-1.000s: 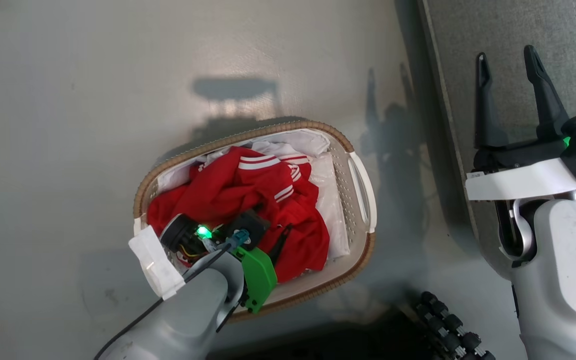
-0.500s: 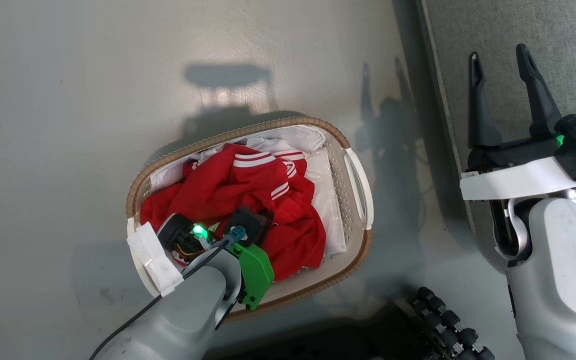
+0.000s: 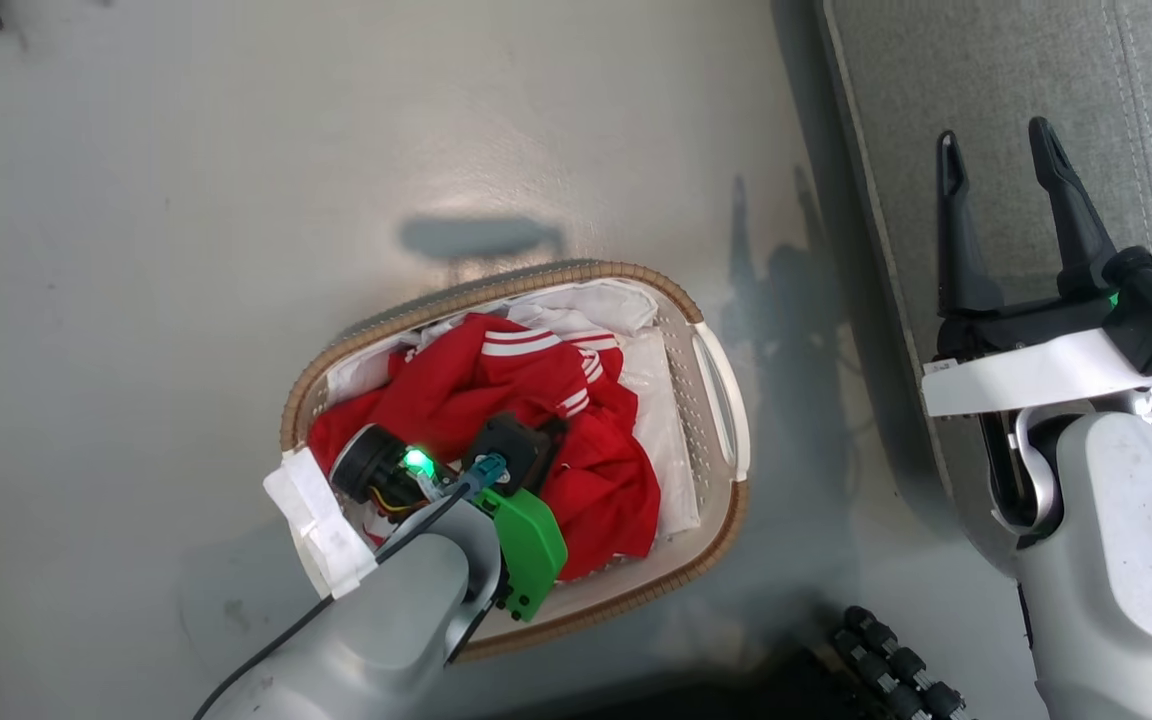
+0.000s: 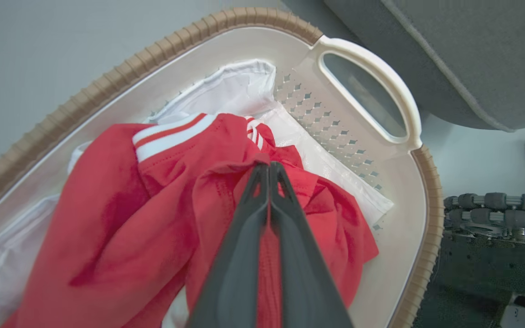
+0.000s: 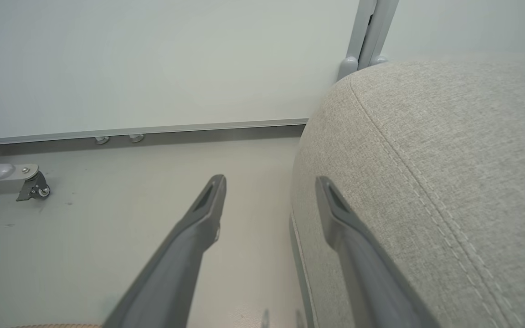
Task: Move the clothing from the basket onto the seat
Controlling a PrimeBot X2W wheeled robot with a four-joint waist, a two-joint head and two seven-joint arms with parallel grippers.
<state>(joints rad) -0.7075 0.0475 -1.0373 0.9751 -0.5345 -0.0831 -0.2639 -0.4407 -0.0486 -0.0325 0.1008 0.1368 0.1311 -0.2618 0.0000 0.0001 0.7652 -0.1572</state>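
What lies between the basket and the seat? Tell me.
Bare, shadowed floor, seen in the head view; the basket and the seat stand apart.

The clothes [image 3: 466, 385] are red with white stripes. The basket [image 3: 688, 380] is creamy white with tiny holes and a brown woven rim. The cloth [image 3: 651, 385] inside is white. At three o'clock, the seat [image 3: 1016, 80] is grey. The floor [image 3: 186, 250] is pale grey.
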